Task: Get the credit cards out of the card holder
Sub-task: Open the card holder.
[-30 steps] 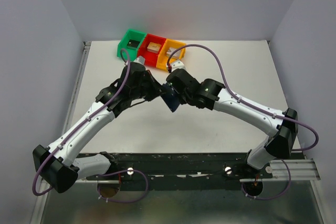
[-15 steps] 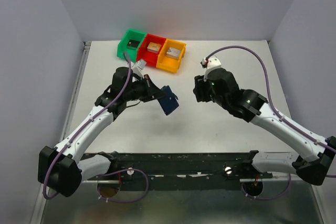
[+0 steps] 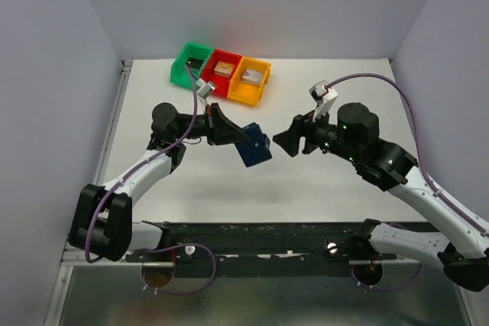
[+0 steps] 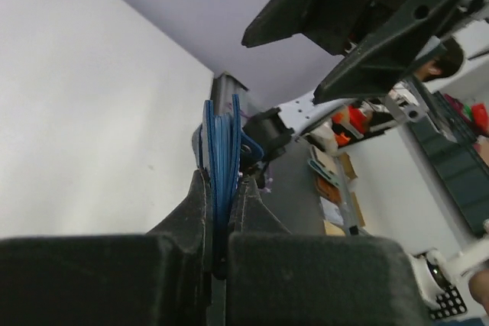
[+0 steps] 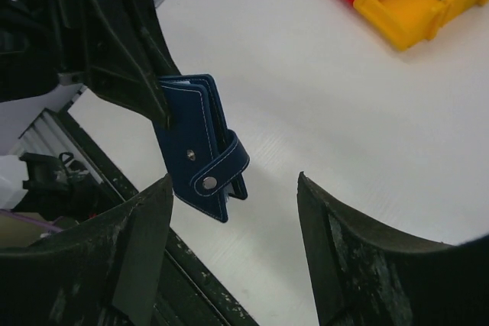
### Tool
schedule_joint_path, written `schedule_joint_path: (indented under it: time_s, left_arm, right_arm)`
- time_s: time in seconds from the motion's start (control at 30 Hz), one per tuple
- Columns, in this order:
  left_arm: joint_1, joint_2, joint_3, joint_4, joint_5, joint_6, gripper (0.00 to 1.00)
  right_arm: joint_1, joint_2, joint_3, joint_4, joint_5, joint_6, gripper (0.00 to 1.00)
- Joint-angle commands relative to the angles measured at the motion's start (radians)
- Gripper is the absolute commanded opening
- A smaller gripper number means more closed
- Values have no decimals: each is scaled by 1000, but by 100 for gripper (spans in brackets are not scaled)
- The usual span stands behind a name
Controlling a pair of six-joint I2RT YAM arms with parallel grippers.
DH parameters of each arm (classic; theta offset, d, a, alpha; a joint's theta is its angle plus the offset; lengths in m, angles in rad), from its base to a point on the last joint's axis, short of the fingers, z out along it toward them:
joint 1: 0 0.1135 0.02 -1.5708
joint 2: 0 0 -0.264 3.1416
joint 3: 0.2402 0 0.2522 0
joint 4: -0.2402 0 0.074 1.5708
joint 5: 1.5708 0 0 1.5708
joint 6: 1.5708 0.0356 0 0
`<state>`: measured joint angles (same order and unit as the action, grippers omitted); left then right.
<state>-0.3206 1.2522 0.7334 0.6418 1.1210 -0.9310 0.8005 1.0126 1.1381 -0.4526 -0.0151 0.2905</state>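
White table [image 3: 336, 188] lies beneath. Left gripper [image 3: 237, 138] clamps the card holder [image 5: 197, 139] aloft, strap tab [image 5: 222, 170] snapped shut. Right gripper [image 3: 283, 141] gapes wide, just apart. Advise pinching the tab squarely, peeling gently.

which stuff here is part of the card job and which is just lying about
Job in hand:
- card holder, strap snapped, pinched in the left tool
- right tool, open, facing it
- cards: none visible

Lying about:
- green bin
- red bin
- orange bin
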Motion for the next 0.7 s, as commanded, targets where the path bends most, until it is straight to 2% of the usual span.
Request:
schedule_joint_path:
  time_s: [0.0,0.33,0.67]
  left_arm:
    - [-5,111,13,959,181,-522,0]
    - [-92,75,73,958,263,-477,0]
    - [-106,55,142,960,278,-473,0]
  right_arm:
    - [-15,-49,5,54,-154,30,74]
    - [-52,-74,-8,78,-232,65,72]
    - [-75,-94,-23,138,-373,104,68]
